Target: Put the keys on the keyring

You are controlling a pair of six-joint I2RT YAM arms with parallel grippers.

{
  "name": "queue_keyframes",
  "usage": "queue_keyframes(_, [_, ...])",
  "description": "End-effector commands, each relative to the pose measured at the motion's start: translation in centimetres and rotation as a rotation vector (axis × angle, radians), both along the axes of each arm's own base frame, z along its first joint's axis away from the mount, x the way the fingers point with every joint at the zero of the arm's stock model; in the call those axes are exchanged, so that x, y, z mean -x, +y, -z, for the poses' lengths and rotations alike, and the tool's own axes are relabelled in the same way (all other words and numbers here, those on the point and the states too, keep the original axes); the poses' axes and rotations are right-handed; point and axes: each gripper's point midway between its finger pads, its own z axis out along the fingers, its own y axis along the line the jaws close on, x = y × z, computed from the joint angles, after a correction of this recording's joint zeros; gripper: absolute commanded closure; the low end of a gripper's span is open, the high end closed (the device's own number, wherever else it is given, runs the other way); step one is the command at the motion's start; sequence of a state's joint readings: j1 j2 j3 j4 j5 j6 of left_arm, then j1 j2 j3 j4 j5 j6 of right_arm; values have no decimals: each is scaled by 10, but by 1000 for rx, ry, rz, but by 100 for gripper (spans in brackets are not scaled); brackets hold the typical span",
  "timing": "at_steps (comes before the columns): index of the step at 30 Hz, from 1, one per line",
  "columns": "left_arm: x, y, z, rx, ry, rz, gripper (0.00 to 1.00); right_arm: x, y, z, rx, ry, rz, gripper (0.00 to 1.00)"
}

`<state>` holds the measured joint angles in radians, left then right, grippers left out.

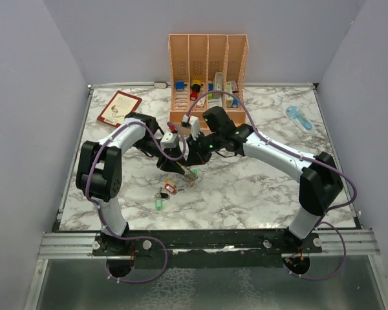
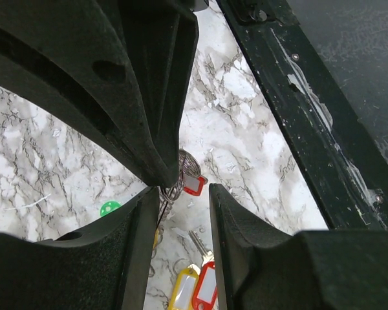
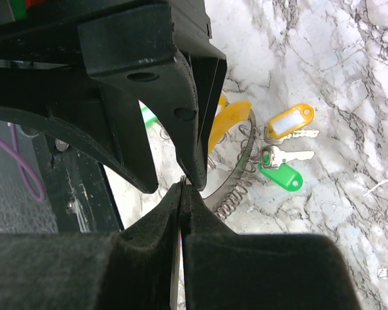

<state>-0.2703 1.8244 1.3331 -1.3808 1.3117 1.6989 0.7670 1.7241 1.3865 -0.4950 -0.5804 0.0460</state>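
Light: bright, even and diffuse, coming from overhead; the marble table (image 1: 258,187) and the walls (image 1: 26,97) are evenly lit.
Shadows: soft and short beneath the arms (image 1: 278,155) in the top view; none deep under the left gripper (image 2: 184,194) or the right gripper (image 3: 183,188) in the wrist views.
Glare: small glints on the keyring (image 3: 248,150); a pale sheen on the black rail (image 2: 310,129).
Focus: the top view is sharp; the wrist views are soft on the nearest black plastic and crisp on the marble.
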Motion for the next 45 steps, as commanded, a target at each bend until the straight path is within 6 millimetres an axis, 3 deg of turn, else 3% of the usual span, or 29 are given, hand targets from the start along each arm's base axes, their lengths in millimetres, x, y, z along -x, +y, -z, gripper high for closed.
queue_keyframes(1, [2, -4, -9, 14, -11, 7, 60, 7, 5, -21, -44, -25, -53, 99])
queue_keyframes(24, [-14, -13, 5, -69, -49, 3, 68, 17, 4, -32, -61, -13, -92, 99])
queue_keyframes(37, [-9, -15, 10, -90, -60, -7, 79, 20, 2, -32, -58, -8, -96, 99])
queue_keyframes(41, [-8, -16, 8, -82, -61, -4, 86, 19, 1, -32, -55, -9, -90, 99])
queue_keyframes(44, [-6, -15, 7, -81, -60, -4, 100, 18, 1, -33, -52, -12, -82, 99])
queue_keyframes(45, [-7, -15, 7, -81, -61, -5, 100, 17, 1, -32, -52, -10, -78, 99])
